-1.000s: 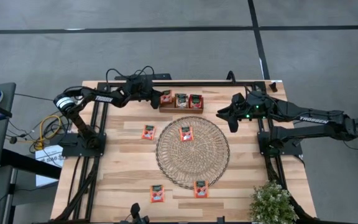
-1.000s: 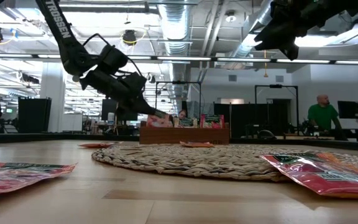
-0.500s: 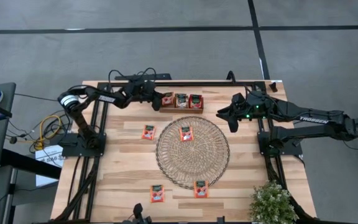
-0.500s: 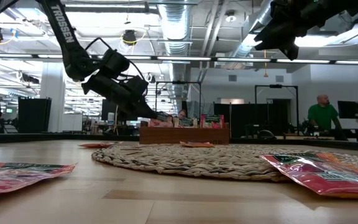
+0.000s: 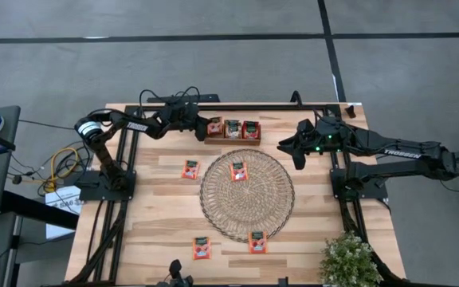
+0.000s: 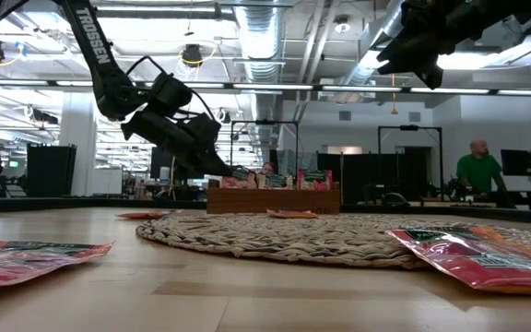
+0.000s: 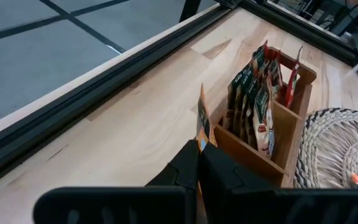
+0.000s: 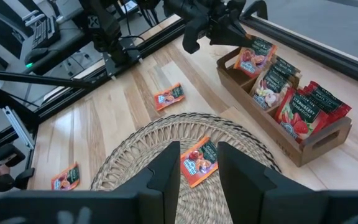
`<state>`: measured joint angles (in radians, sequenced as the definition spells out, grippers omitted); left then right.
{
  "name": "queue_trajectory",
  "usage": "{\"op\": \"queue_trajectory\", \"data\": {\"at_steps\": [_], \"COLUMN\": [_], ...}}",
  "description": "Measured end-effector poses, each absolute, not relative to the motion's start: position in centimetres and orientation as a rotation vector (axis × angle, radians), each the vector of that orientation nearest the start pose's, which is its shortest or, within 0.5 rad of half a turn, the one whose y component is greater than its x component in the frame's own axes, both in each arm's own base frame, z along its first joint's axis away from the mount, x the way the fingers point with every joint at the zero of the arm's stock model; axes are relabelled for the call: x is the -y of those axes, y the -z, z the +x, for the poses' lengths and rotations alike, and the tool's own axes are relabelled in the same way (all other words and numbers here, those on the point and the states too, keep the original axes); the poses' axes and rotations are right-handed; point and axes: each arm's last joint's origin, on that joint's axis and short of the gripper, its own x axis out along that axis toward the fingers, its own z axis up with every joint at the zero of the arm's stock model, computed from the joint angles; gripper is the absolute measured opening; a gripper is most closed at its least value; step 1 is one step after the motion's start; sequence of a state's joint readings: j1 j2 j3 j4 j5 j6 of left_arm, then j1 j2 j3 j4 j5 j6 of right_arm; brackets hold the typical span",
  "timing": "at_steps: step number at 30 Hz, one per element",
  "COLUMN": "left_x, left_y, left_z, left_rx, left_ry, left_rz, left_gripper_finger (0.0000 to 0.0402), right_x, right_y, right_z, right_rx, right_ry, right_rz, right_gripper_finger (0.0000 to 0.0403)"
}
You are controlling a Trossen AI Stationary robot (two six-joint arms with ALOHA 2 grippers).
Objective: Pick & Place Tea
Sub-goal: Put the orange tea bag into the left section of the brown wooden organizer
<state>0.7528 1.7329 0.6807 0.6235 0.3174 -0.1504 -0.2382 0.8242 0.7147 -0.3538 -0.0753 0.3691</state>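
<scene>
My left tool (image 7: 199,163) is closed on one tea packet (image 7: 202,119), red-orange with a dark green label, standing on edge in the left compartment of the wooden tray (image 7: 289,134) at the far side of the worktop (image 5: 158,207). My right tool (image 5: 296,149) hangs half open, holding nothing.

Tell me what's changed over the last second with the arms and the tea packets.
The left gripper, shut on a tea packet, has shifted slightly toward the wooden tray and now holds the packet upright inside the tray's left compartment. The right gripper stayed raised beside the woven mat. The loose packets on the mat and table lie as before.
</scene>
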Motion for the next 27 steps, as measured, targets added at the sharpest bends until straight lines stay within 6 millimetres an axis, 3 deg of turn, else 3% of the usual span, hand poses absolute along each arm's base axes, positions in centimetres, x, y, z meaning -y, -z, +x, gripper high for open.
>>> {"op": "queue_trajectory", "data": {"at_steps": [6, 16, 22, 27], "left_x": [-21.4, -21.4, -20.8, -18.8], "left_y": [-14.1, -14.6, -18.5, -22.7], "left_z": [24.2, 24.1, 23.7, 22.5], "left_rx": [-0.341, -0.32, -0.185, -0.12], "left_ry": [-0.457, -0.46, -0.413, -0.322], "left_rz": [-0.362, -0.382, -0.341, -0.376], "left_gripper_finger": [0.0021, 0.0124, 0.0145, 0.0145], "right_x": [4.0, 4.0, 4.0, 4.0], "right_y": [-28.7, -28.7, -28.7, -28.7], "right_z": [17.3, 17.3, 17.3, 17.3], "right_rx": [-0.424, -0.424, -0.427, -0.429], "right_ry": [0.244, 0.243, 0.243, 0.241], "right_rz": [0.434, 0.434, 0.433, 0.434], "right_gripper_finger": [0.0097, 0.0097, 0.0097, 0.0097]}}
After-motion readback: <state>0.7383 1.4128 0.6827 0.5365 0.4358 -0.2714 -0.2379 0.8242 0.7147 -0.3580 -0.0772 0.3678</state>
